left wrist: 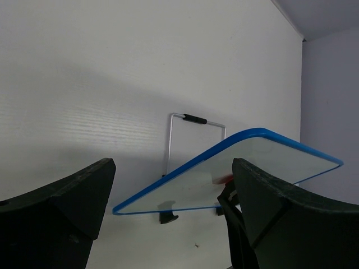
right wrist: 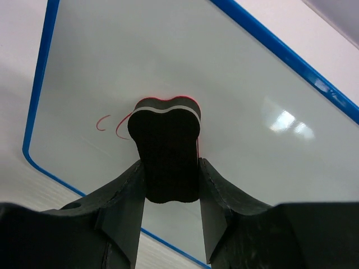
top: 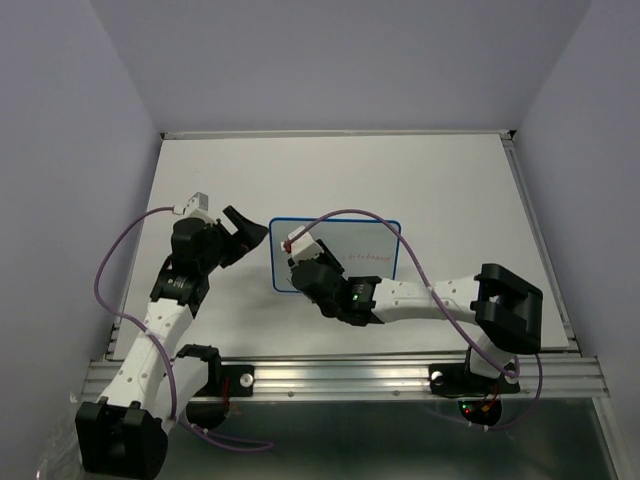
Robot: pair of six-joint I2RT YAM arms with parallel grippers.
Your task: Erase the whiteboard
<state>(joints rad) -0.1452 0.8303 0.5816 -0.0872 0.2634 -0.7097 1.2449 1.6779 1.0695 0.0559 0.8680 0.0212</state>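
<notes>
The whiteboard (top: 372, 236), white with a thin blue frame, lies at the middle of the table with faint red writing (top: 366, 258) on it. My right gripper (top: 297, 268) is over its left part, shut on a black eraser (right wrist: 166, 151) that is pressed against the board (right wrist: 258, 84). Red strokes (right wrist: 104, 123) show just left of the eraser. My left gripper (top: 250, 232) is open and empty, just left of the board's left edge. In the left wrist view the board (left wrist: 247, 165) lies ahead between the open fingers (left wrist: 67, 207), with a black foot (left wrist: 167, 215) under it.
A thin metal wire stand (left wrist: 193, 119) sticks out behind the board. A metal rail (top: 340, 375) runs along the near table edge, with both arm bases on it. Grey walls close the table at the back and sides.
</notes>
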